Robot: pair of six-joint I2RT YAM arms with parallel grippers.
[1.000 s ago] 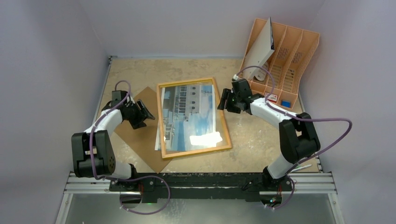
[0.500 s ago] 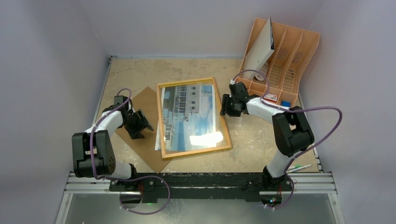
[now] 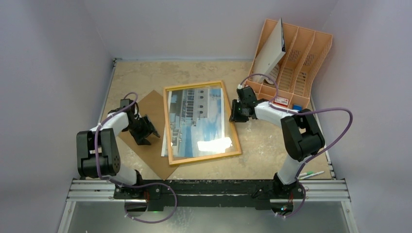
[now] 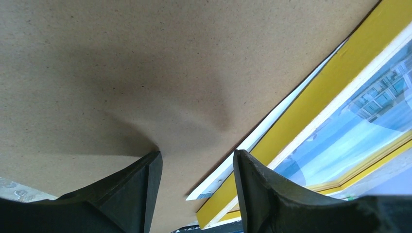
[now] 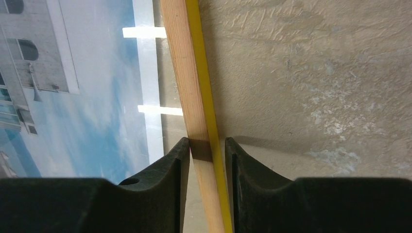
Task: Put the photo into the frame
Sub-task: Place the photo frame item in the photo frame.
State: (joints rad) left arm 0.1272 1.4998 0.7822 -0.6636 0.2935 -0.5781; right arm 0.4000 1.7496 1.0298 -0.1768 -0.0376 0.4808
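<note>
The frame (image 3: 204, 158) lies flat mid-table with its light wood back up. The photo (image 3: 199, 121) of the white building and blue sky lies inside it. A white edge of the photo sticks out past the frame's left rail. My right gripper (image 3: 234, 111) is shut on the frame's right rail (image 5: 187, 73), one jaw on each side, and the photo (image 5: 87, 97) lies to its left. My left gripper (image 3: 147, 130) is open and empty, low over the brown backing board (image 3: 153, 158). Between its jaws (image 4: 197, 155) I see the photo's white corner (image 4: 252, 145) and the frame's yellow edge (image 4: 330, 82).
An orange file sorter (image 3: 311, 53) stands at the back right, with a white sheet (image 3: 269, 48) leaning in it. A small red-and-white item (image 3: 281, 101) and a blue item (image 3: 296, 108) lie at its foot. Pens (image 3: 311, 174) lie near the right front edge. Walls close in on three sides.
My right gripper has moved down onto the frame's right rail. My left gripper has moved nearer and lower over the backing board. The frame and photo have not shifted.
</note>
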